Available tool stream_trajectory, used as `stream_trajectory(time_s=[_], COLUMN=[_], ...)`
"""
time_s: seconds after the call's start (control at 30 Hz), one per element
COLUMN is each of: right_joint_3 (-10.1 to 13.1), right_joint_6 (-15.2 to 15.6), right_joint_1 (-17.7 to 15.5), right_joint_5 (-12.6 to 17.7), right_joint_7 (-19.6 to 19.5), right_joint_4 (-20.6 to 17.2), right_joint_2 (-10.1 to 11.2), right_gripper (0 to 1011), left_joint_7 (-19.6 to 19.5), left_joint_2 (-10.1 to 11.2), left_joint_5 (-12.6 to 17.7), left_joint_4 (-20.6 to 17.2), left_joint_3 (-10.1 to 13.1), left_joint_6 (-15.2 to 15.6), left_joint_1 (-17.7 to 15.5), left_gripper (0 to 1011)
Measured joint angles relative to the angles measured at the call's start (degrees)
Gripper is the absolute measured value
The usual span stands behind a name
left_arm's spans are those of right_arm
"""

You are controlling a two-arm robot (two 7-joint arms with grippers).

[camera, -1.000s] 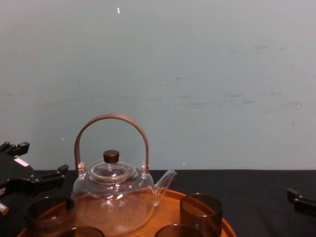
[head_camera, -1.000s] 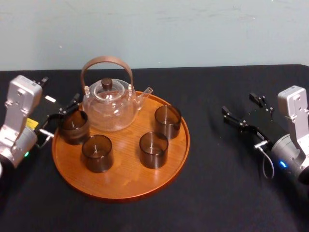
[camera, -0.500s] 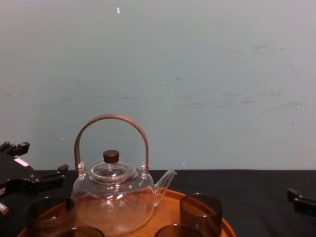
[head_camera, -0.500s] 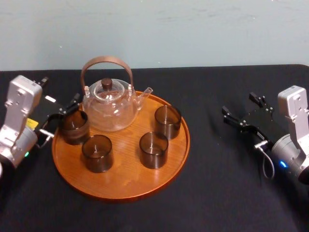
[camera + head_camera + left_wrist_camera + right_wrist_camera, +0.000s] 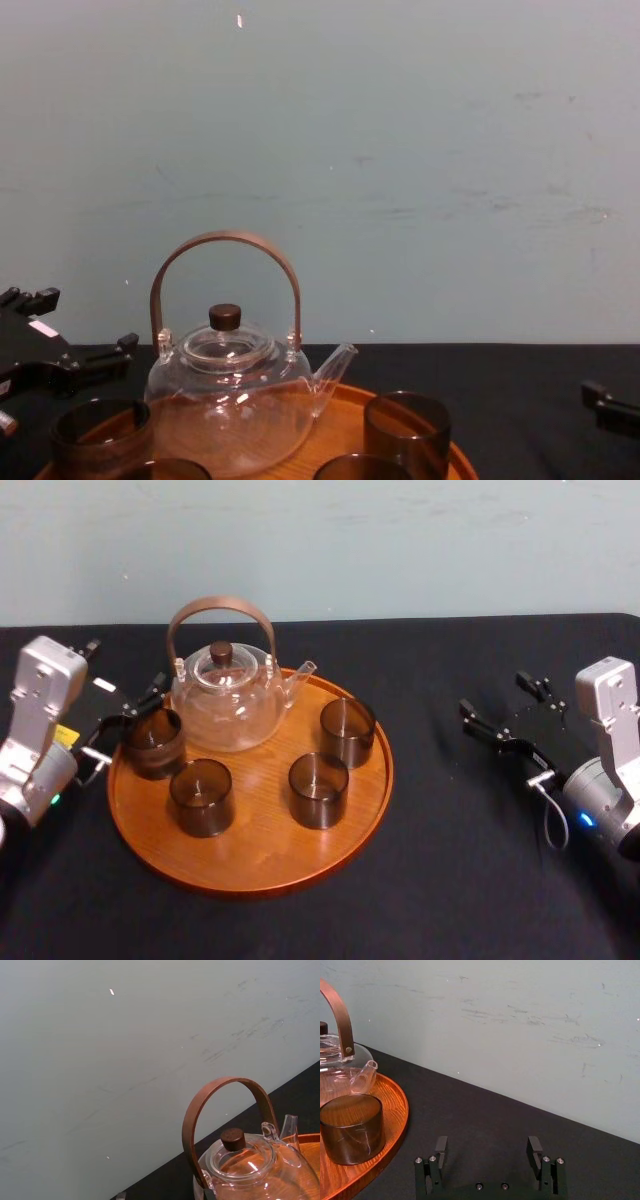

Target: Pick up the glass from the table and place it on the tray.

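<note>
The dark glass (image 5: 153, 743) at issue stood upright on the tray (image 5: 250, 880), just inside its left rim and close beside the glass teapot (image 5: 225, 695). The left gripper (image 5: 133, 720) reached in from the table (image 5: 450, 860) on that side with its fingers spread, and the glass stood outside the gap between them. Its far finger was over bare cloth, away from the glass. The glass's long axis was vertical, and the jaws pointed past it, toward the wall.

We judged that the placing was all but done. The left arm would stay still next. The left arm was plainly the nearer one. The right gripper (image 5: 493, 693) hung over bare cloth with its fingers parted and nothing between them, well apart from the tray. Three more dark glasses (image 5: 319, 790) stood further in on the tray.

The near finger's tip showed beyond the glass, beside the teapot, but we could not tell whether its pad touched the glass. The chest view cut the glasses off at its lower edge. The left wrist view gave us the teapot's handle and lid, which settled nothing about contact.
</note>
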Motion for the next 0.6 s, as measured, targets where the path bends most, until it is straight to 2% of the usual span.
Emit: stream_trajectory(time_s=[0.6], right_joint_3=[0.0], right_joint_6=[0.0], right_joint_1=[0.0], right_joint_5=[0.0], right_joint_7=[0.0], right_joint_4=[0.0], right_joint_2=[0.0], right_gripper=[1002], left_joint_7=[0.0], left_joint_2=[0.0], left_joint_5=[0.0], left_joint_4=[0.0], left_joint_3=[0.0], left_joint_6=[0.0], left_joint_1=[0.0], left_gripper=[1001])
